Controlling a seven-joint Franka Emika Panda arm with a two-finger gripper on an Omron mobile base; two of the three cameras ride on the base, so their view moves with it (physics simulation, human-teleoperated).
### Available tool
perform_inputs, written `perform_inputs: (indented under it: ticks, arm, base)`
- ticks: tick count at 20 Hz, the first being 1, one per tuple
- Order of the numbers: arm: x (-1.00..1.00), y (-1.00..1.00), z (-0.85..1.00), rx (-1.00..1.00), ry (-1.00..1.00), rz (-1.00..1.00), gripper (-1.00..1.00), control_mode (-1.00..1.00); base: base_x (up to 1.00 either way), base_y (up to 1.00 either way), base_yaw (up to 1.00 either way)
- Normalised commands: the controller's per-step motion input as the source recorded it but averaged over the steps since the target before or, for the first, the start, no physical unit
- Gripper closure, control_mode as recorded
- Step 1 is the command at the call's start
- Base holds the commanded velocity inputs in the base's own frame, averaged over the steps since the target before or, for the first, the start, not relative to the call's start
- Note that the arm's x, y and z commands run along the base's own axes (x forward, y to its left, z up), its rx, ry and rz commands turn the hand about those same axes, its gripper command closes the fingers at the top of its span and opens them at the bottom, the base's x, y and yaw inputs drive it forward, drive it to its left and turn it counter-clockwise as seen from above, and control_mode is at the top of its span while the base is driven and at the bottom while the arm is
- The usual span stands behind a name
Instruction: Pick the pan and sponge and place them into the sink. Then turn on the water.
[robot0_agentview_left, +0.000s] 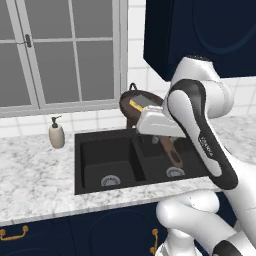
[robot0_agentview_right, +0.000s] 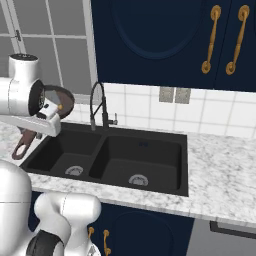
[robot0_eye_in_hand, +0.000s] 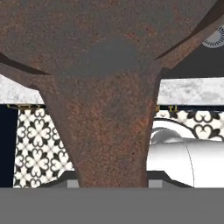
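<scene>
The dark reddish-brown pan (robot0_agentview_left: 131, 106) hangs tilted above the black sink (robot0_agentview_left: 78, 150), with its long handle (robot0_agentview_left: 172, 152) pointing down over the right-hand basin. My gripper (robot0_agentview_left: 161, 135) is shut on that handle close to the pan's bowl. In the hand view the rusty handle (robot0_eye_in_hand: 109, 140) runs between the jaws of the gripper (robot0_eye_in_hand: 113, 183) and widens into the pan (robot0_eye_in_hand: 109, 39). The sponge (robot0_agentview_left: 138, 103), yellow with a grey-blue face, lies inside the tilted pan. From the right, the pan (robot0_agentview_right: 57, 97) and handle (robot0_agentview_right: 24, 144) hang over the left end of the sink (robot0_agentview_right: 184, 165).
A dark arched faucet (robot0_agentview_right: 98, 106) stands behind the sink's centre divider. A beige soap dispenser (robot0_agentview_left: 56, 134) sits on the marble counter (robot0_agentview_left: 35, 175) left of the sink. Dark blue cabinets (robot0_agentview_right: 165, 40) hang above, and a window (robot0_agentview_left: 60, 50) is behind.
</scene>
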Motion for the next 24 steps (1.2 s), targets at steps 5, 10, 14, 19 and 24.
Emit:
perform_inputs:
  ticks: [5,10,14,19,24]
  arm:
    - [-0.47,-1.0,0.13,0.0,0.0,0.19,1.0,-1.0]
    - [-0.33,-1.0,-0.07,-0.01,0.0,0.14,1.0,-1.0]
    - [0.0,-1.0,-0.02,0.0,0.05,0.09,1.0,-1.0]
    - [0.06,-1.0,-0.16,0.0,0.01,0.07,1.0,-1.0]
    - [0.12,-1.0,-0.64,0.0,0.0,0.09,1.0,-1.0]
  base:
    - [0.0,0.0,0.0]
    - [0.0,0.0,0.0]
    - [0.0,0.0,0.0]
    - [0.0,0.0,0.0]
    - [0.0,0.0,0.0]
